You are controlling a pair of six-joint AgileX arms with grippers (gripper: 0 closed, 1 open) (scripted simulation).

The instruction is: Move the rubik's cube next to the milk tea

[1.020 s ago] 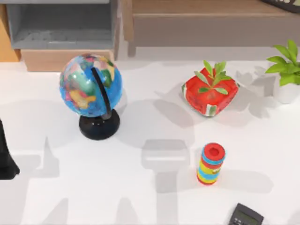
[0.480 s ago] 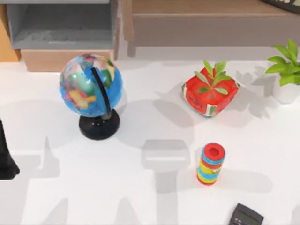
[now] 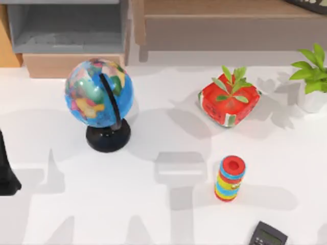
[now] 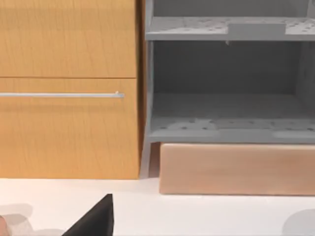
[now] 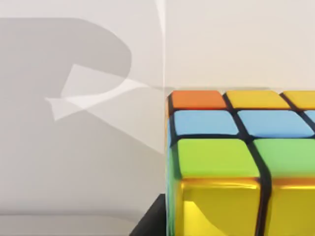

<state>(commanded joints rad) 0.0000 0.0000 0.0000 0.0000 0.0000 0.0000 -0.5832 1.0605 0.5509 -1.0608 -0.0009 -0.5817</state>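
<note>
Furniture is standing along the far edge of the table [image 3: 163,204]: a grey shelf unit [image 3: 66,25] at the left and a long wooden cabinet [image 3: 225,23] beside it. Below them a globe [image 3: 99,94] is sitting left of centre, a red potted plant [image 3: 228,99] right of centre, a white-potted plant [image 3: 311,76] at the right edge, and a striped ring stack [image 3: 230,178] nearer the front; no milk tea is recognisable among them. A dark device [image 3: 268,236] is poking in at the front edge. Left arm [image 3: 6,168] is waiting at the table's left edge, its wrist camera facing the shelving. Rubik's cube [image 5: 241,162] is looming very close in the right wrist view, so the right gripper is probably nearing it, though I cannot tell whether either arm's fingers are apart or together. To do this well, centre the fingers on two opposite flat faces, close squarely, then lift straight before carrying.
</note>
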